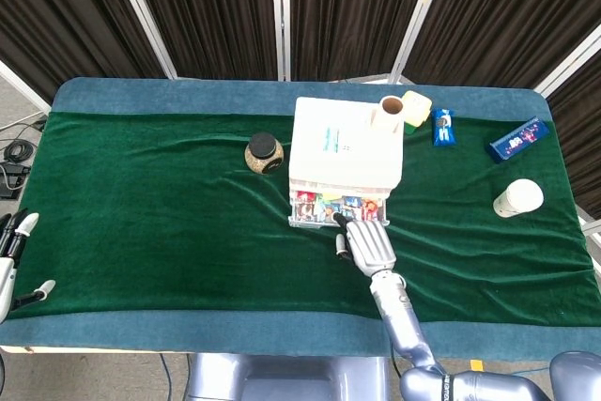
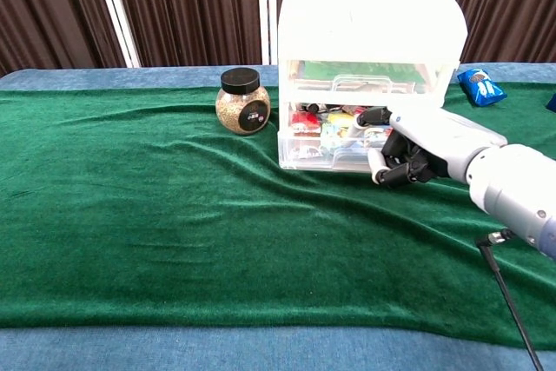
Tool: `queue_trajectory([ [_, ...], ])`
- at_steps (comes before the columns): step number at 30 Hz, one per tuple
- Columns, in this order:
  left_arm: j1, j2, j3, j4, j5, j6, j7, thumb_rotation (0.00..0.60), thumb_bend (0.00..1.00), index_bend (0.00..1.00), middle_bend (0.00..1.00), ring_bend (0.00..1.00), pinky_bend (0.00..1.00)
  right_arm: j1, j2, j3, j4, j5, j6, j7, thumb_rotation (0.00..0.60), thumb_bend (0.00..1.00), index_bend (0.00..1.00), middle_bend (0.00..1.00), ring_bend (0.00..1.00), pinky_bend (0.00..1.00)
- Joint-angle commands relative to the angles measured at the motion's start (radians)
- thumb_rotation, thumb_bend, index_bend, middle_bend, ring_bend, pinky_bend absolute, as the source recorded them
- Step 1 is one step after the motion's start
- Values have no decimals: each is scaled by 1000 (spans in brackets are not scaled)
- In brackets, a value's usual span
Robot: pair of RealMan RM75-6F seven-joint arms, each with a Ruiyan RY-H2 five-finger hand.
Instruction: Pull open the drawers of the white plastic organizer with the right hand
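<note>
The white plastic organizer (image 1: 345, 151) (image 2: 369, 19) stands mid-table. Its lower drawer (image 1: 336, 210) (image 2: 326, 141), full of small colourful items, is pulled partly out toward me. My right hand (image 1: 367, 242) (image 2: 415, 147) is at the drawer's front right, fingers curled on the front edge and thumb below it. The upper drawer (image 2: 365, 76), with green contents, sits flush in the case. My left hand (image 1: 13, 243) shows only at the far left edge of the head view, off the table, fingers apart and holding nothing.
A round jar with a black lid (image 1: 264, 153) (image 2: 242, 101) stands left of the organizer. A white cup with a brown inside stands on top of the organizer, and a yellow item (image 1: 417, 107) sits behind it. Blue packets (image 1: 443, 127) (image 1: 518, 139) and a white cup (image 1: 518, 197) lie to the right. A black cable (image 2: 504, 297) trails below my right arm.
</note>
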Motion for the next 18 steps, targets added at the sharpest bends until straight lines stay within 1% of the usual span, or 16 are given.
queue_trajectory([
  [1, 0, 0, 0, 0, -1, 0, 0, 600, 79, 0, 0, 0, 0, -1, 1, -2, -1, -2, 4, 0, 600, 647, 551, 935, 960, 851],
  [18, 1, 2, 0, 0, -1, 1, -4, 600, 78, 0, 0, 0, 0, -6, -5, -28, -31, -5, 21, -25, 600, 647, 596, 935, 960, 851],
])
